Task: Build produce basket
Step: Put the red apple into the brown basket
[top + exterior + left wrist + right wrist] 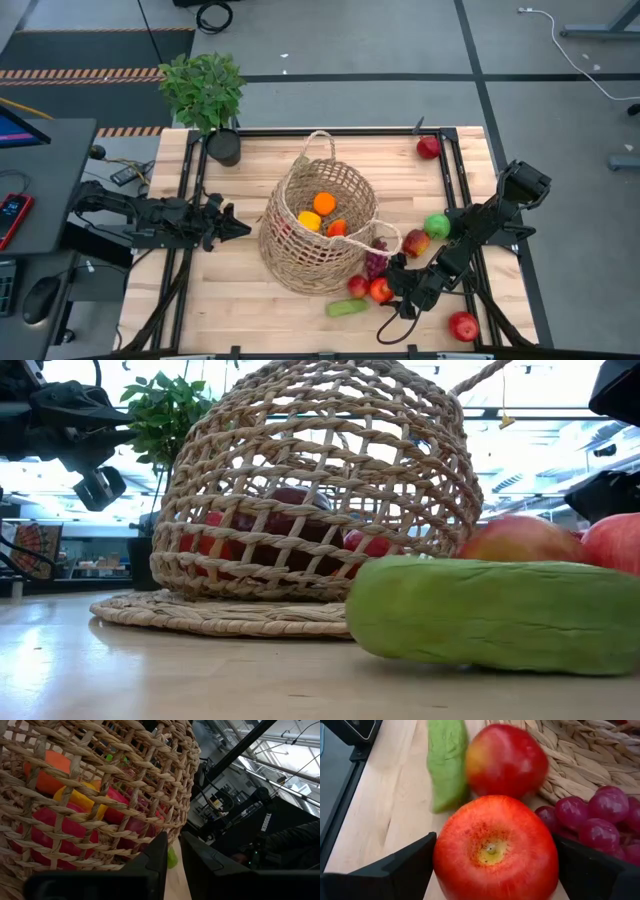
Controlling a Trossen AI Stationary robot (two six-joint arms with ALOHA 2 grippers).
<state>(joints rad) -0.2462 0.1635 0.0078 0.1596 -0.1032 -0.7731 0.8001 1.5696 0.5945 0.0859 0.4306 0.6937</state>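
Note:
The wicker basket [318, 230] stands mid-table, opening up, holding an orange [324, 203], a yellow pepper [309, 221] and a red pepper [337, 228]. My right gripper [395, 287] is at the basket's near right, shut on a red apple [495, 850]. Another red apple [506, 760], the cucumber [447, 762] and the grapes [597, 817] lie just beyond it. A green apple [437, 225] and three more red apples [416, 243] [428, 147] [463, 326] lie on the right. My left gripper [245, 228], shut and empty, hovers just left of the basket. My right gripper pinches the red apple between its two fingers, one on each side of its widest part [440, 852]. The apple's stem end faces the wrist camera. The fingers come slanting from the table's right. Whether the apple rests on the table, I cannot tell.
A potted plant [205, 95] stands at the far left corner. A black frame rail [455, 190] runs along the table's right side. Bare wood lies at the near left [200, 300].

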